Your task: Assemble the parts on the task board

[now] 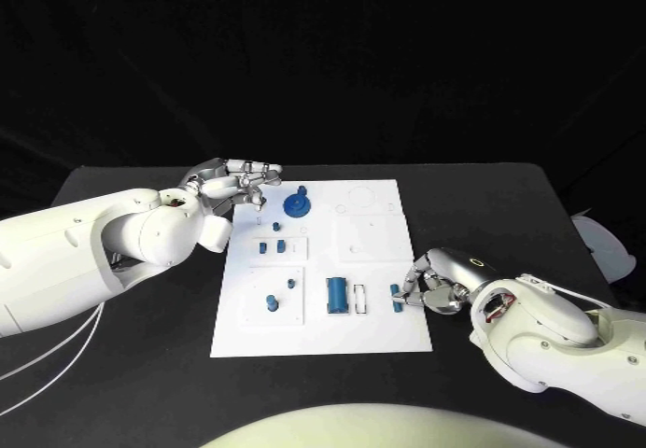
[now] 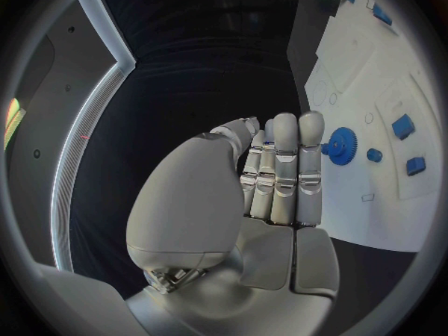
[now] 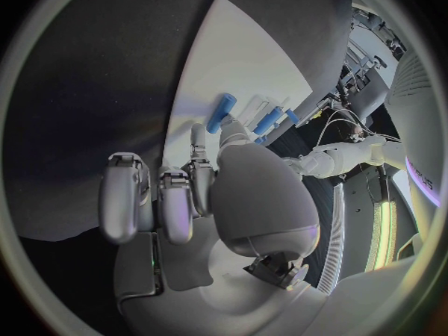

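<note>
The white task board [image 1: 384, 327] lies in the middle of the black table. A blue gear [image 1: 298, 202] stands near its far left corner, also visible in the left wrist view [image 2: 342, 140]. My left hand [image 1: 240, 185] hovers beside the gear over the board's far left edge; its fingers [image 2: 284, 164] lie straight and together, and nothing shows pinched between them and the thumb. My right hand [image 1: 431, 285] hovers at the board's right edge and pinches a small blue peg [image 1: 399, 292] [image 3: 222, 113]. A long blue block [image 1: 335, 295] lies left of it.
Small blue pieces [image 1: 272, 247] sit in a raised square on the board's left side, with others [image 1: 273, 302] in the square nearer me. A white bar [image 1: 359, 298] lies next to the blue block. A white object [image 1: 609, 247] sits at the table's right edge.
</note>
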